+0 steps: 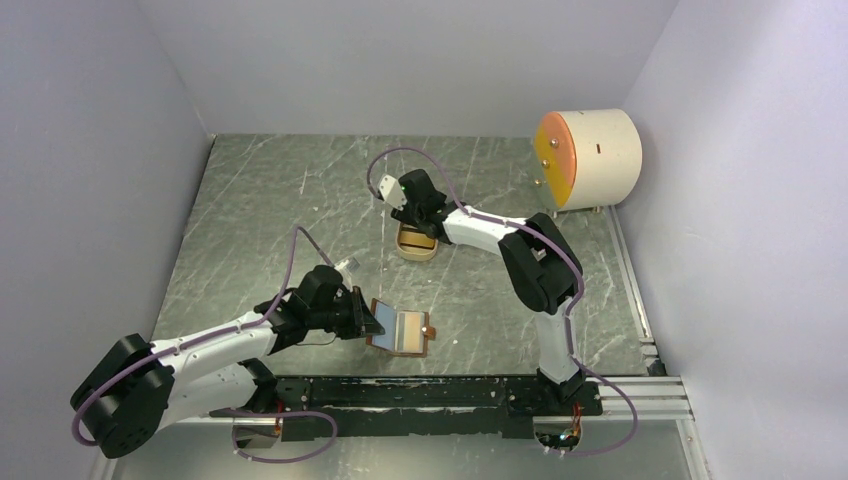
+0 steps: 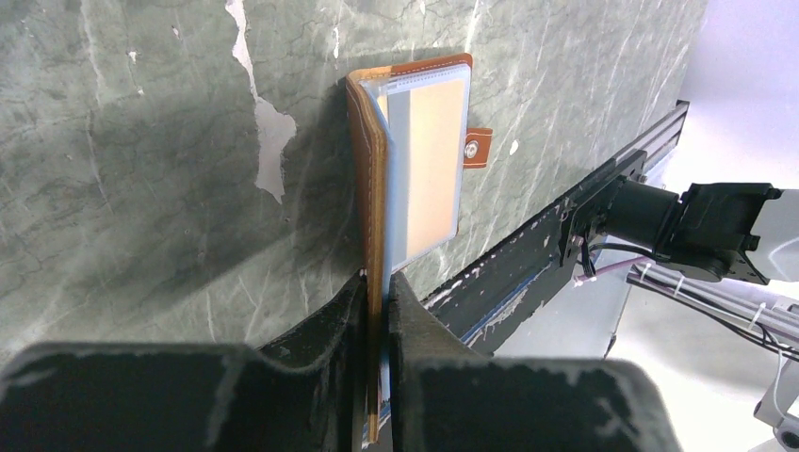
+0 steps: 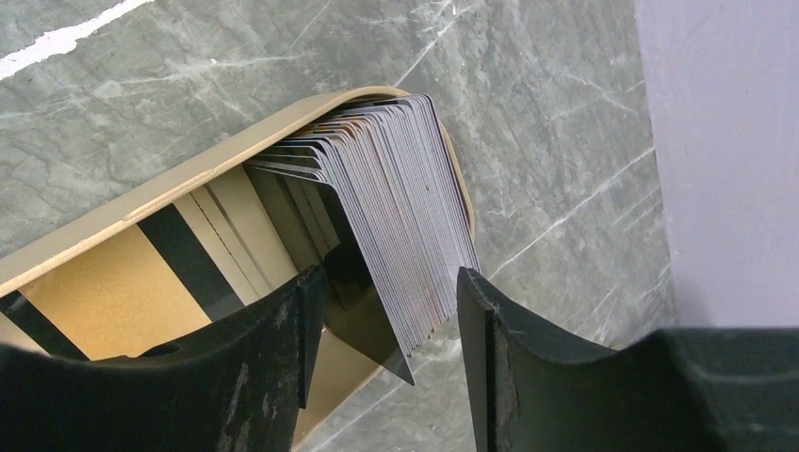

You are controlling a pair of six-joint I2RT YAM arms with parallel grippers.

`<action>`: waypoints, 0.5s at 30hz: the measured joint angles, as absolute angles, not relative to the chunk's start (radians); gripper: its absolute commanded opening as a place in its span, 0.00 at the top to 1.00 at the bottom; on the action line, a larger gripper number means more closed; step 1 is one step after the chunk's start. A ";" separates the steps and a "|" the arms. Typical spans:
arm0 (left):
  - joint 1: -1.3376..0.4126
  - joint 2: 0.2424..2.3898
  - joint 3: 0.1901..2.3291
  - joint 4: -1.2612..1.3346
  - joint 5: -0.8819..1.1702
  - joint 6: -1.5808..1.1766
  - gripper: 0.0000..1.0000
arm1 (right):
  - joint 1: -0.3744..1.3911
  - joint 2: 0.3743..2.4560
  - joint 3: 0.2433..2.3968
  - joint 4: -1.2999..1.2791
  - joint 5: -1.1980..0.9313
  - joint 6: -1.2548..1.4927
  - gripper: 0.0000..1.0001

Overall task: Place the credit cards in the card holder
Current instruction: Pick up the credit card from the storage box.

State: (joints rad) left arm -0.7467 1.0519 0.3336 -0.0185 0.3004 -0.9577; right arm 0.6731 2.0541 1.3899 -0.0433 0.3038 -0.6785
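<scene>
The reddish-brown card holder (image 1: 408, 333) lies open near the table's front edge, with its snap tab at the right. My left gripper (image 1: 362, 312) is shut on its raised left flap. In the left wrist view the leather flap (image 2: 369, 188) and a pale blue layer stand edge-on between the closed fingers at my left gripper (image 2: 379, 282); the paler inside (image 2: 429, 160) lies flat. My right gripper (image 1: 418, 222) is open over the tan oval tray (image 1: 417, 250). In the right wrist view a stack of several grey and whitish credit cards (image 3: 396, 198) leans in the tray (image 3: 141, 212), between the open jaws of my right gripper (image 3: 386, 292).
A white cylinder with an orange face (image 1: 590, 158) stands at the back right by the wall. A black rail (image 1: 440, 392) runs along the table's front edge. Pale walls close in the left, back and right sides.
</scene>
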 measured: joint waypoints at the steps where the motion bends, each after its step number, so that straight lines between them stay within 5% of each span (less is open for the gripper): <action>1: -0.747 1.052 0.334 -0.019 0.300 -0.958 0.85 | 0.673 2.054 1.390 -0.043 0.304 -0.678 0.45; 15: -0.747 1.041 0.334 -0.012 0.300 -0.965 0.85 | 0.672 2.039 1.391 -0.051 0.303 -0.677 0.56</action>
State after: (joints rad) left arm -0.7467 1.0412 0.3336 -0.0116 0.3004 -0.9649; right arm 0.6716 2.0388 1.3914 -0.0509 0.3031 -0.6769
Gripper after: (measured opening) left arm 0.152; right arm 0.476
